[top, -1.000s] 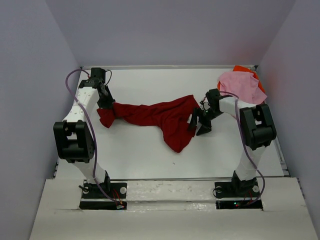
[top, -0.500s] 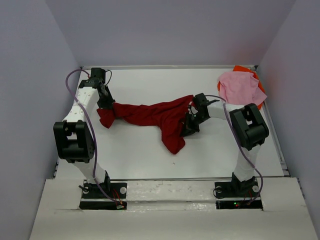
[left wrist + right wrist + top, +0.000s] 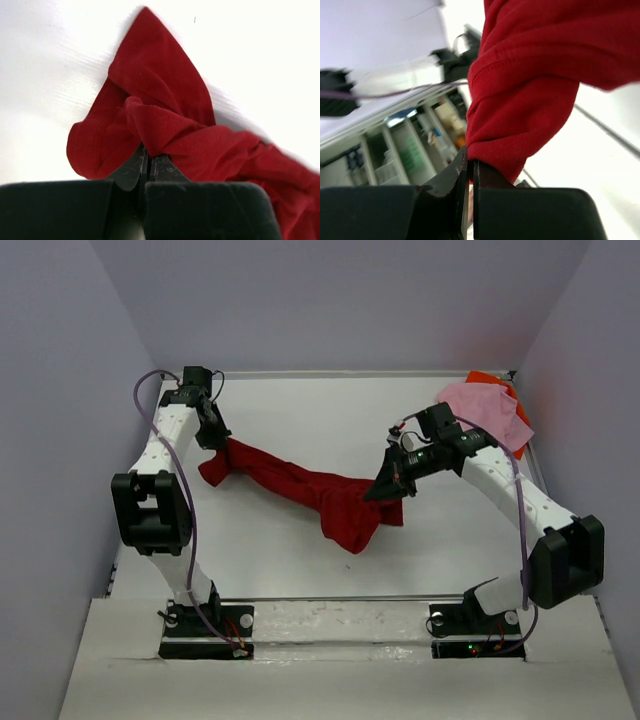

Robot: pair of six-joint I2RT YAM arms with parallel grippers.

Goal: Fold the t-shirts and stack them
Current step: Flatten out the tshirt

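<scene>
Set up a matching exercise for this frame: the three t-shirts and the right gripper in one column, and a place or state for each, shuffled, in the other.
Column one:
1. dark red t-shirt
2. light pink t-shirt
3. orange t-shirt
4. right gripper

Column two:
A. mostly hidden under another shirt
B. held at two spots, stretched across the middle
C. shut on red cloth
D. heaped on top, at the far right corner

Pairs: 1-B, 2-D, 3-A, 4-C

The white-and-black left arm (image 3: 160,455) reaches far forward along the left side, its black two-finger left gripper (image 3: 214,440) pinched tight on the dark red cloth t-shirt (image 3: 300,483). The white-and-black right arm (image 3: 505,480) stretches inward towards the middle, its black two-finger right gripper (image 3: 390,487) clamped on the same shirt
</scene>
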